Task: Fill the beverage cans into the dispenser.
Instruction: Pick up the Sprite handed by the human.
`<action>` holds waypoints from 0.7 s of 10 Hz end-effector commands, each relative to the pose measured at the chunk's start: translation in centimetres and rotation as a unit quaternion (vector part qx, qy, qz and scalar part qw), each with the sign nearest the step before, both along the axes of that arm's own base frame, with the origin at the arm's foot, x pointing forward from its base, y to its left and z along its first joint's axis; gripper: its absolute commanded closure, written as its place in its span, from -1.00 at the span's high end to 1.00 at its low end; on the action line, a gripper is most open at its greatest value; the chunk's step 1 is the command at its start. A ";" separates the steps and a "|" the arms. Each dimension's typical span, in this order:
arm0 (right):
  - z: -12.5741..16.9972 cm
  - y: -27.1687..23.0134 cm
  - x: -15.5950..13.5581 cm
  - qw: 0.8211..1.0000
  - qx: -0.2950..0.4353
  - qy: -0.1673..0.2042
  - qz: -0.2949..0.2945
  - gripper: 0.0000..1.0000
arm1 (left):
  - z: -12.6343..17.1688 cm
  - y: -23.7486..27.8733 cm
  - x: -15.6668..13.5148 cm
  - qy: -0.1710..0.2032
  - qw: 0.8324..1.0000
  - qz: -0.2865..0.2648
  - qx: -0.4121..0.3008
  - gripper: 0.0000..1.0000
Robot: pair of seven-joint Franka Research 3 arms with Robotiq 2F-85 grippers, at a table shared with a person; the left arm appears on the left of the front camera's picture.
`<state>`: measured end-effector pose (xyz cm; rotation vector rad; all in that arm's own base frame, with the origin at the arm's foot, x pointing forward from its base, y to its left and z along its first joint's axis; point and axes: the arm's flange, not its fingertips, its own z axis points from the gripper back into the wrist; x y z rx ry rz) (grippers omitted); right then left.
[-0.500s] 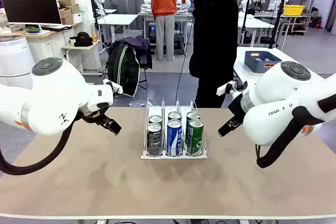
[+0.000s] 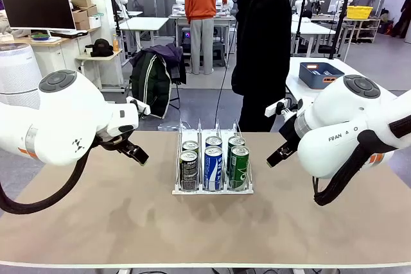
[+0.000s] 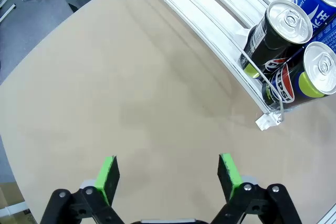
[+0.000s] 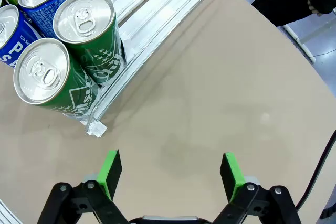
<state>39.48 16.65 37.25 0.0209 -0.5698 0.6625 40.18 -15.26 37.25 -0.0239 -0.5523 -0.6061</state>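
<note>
sitting in dispenser (image 2: 212,192), six cans (image 2: 213,166), left pincer (image 3: 167,174), right pincer (image 4: 170,174) agape

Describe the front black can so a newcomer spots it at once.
On the tan table, find the clear dispenser at its middle. Its left lane holds a rear black can and, nearer the robot, the front black can. Its side neighbour is a blue can.

Six beverage cans (image 2: 213,152) stand in one dispenser (image 2: 212,191). They are two black cans (image 2: 189,170), two blue cans (image 2: 213,167) and two green cans (image 2: 239,166).
</note>
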 end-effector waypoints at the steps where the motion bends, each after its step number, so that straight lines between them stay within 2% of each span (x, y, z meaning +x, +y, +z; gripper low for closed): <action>1: 0.0 0.0 0.0 1.000 0.000 0.000 0.000 1.00 | 0.0 0.1 0.0 0.000 1.000 0.001 0.000 1.00; 7: 0.0 0.0 0.0 1.000 0.000 0.000 0.000 1.00 | 0.0 0.1 0.0 0.000 1.000 0.001 0.000 1.00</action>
